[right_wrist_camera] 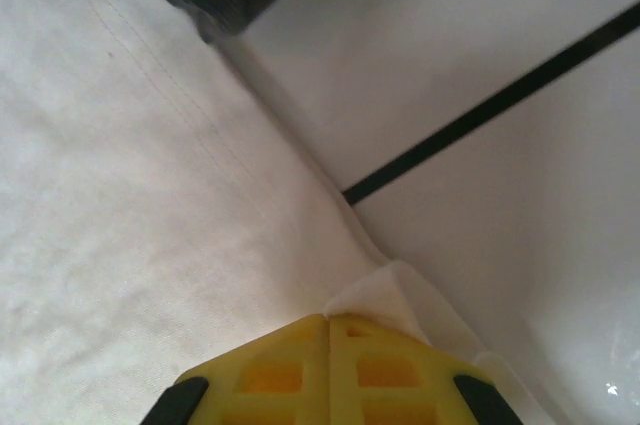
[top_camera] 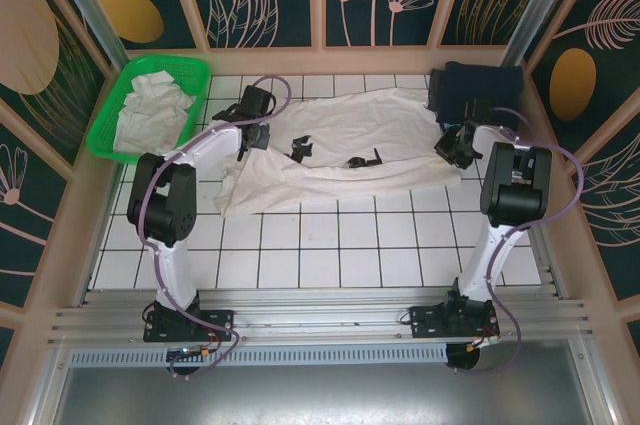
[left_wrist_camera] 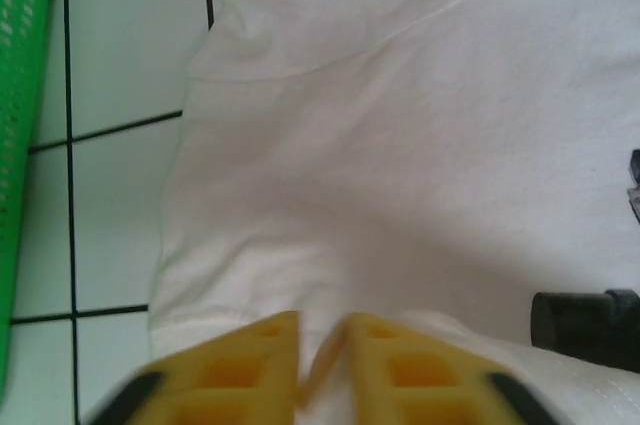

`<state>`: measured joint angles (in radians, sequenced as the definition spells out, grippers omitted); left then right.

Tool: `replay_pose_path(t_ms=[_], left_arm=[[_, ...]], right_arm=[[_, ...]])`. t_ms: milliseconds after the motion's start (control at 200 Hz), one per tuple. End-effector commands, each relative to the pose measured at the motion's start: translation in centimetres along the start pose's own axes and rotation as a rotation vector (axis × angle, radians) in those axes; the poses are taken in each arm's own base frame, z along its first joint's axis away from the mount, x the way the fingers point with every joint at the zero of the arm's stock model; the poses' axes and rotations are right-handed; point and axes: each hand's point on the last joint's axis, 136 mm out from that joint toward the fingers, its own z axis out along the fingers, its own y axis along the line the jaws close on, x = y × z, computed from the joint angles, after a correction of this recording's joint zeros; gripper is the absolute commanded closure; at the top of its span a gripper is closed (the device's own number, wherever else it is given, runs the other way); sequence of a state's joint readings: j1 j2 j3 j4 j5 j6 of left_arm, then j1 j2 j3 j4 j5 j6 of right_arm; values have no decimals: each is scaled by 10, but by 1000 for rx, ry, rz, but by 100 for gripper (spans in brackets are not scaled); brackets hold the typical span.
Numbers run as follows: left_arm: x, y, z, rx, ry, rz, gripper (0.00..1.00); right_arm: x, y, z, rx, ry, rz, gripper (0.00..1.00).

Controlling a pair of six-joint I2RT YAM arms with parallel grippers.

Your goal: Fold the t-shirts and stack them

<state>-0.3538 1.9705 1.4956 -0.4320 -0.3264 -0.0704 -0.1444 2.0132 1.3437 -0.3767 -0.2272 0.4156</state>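
A white t-shirt (top_camera: 350,140) lies spread across the tiled table, wrinkled at its left end. My left gripper (top_camera: 252,137) is at that left end. In the left wrist view its yellow fingers (left_wrist_camera: 250,365) are pressed almost together with a fold of the t-shirt (left_wrist_camera: 400,145) between them, gripper (left_wrist_camera: 322,350) shut on it. My right gripper (top_camera: 453,148) is at the shirt's right edge. In the right wrist view this gripper (right_wrist_camera: 330,330) is shut, with a corner of the t-shirt (right_wrist_camera: 385,300) pinched at its tips. More white t-shirts (top_camera: 150,110) lie crumpled in the green basket (top_camera: 190,70).
The green basket (left_wrist_camera: 20,145) stands at the back left, close to the left gripper. A dark folded cloth (top_camera: 478,90) lies at the back right, beside the shirt's far corner. Two small black patches of print show on the shirt. Bare white tiles (top_camera: 330,245) lie in front.
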Motion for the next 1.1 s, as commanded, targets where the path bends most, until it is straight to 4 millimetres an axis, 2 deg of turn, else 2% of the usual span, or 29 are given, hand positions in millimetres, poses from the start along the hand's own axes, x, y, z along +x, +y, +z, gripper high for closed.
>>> replay_pose_path(t_ms=[0,80,200,275,320,370,455,490,575,721,886,901,1016,1096], left_arm=[[-9,15,-7,-42,-4,-18,72],[-7,20,-17,-46,-12,-37,60],[3,27,-39,-41,-23,-85,60],[24,20,-49,22,4,-138,64],[42,5,-49,111,26,-176,64],[54,-12,-59,229,12,-224,63],[80,-31,-55,339,20,-295,62],[86,-36,-52,364,26,-310,62],[113,-42,-34,353,94,-305,67],[145,-12,-15,176,168,-284,71],[162,6,-8,76,219,-241,69],[170,6,-2,63,251,-230,70],[189,10,9,7,316,-188,77],[189,19,7,-28,305,-181,78]], right_arm=[[-12,5,-8,9,-27,-34,87],[-14,7,-23,45,-62,-52,77],[-5,13,-45,80,-116,-101,65],[22,28,-45,49,-96,-174,58],[45,41,-40,14,-68,-228,55],[66,51,-33,-5,-43,-261,53],[97,65,-18,-44,5,-310,53],[102,67,-14,-50,14,-309,53],[110,64,-2,-54,46,-294,55],[113,34,9,23,77,-237,57],[123,3,6,4,109,-130,56],[125,0,6,-1,115,-117,56],[136,-2,0,-31,144,-101,55],[137,-10,-7,10,141,-106,54]])
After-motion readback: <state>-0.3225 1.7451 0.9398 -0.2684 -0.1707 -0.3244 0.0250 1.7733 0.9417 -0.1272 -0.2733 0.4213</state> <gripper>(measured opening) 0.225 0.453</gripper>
